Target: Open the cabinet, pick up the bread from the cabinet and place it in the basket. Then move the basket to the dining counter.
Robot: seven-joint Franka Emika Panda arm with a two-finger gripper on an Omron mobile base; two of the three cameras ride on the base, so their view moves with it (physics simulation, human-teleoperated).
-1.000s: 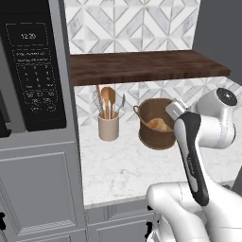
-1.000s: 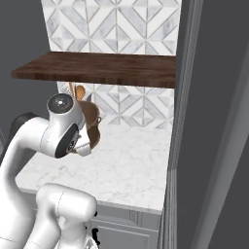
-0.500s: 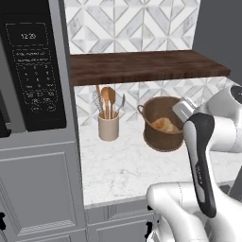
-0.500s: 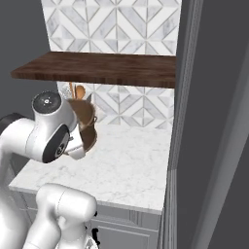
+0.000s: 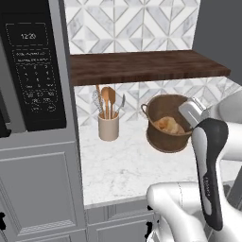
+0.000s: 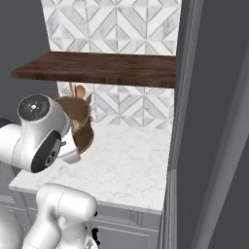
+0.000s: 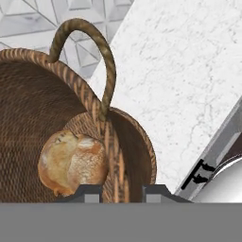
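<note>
Toward the back right of the marble worktop (image 5: 118, 165), your gripper (image 7: 122, 191) is clenched on the basket (image 5: 168, 126) rim beside a handle; rigid weave, light bread (image 7: 72, 163) inside, so carry level.

Your white marble tabletop (image 5: 118, 163) carried a beige utensil crock (image 5: 108, 126) near the tiled wall; the basket (image 5: 166, 124) looked tilted beside it, contact with the top unclear.
</note>
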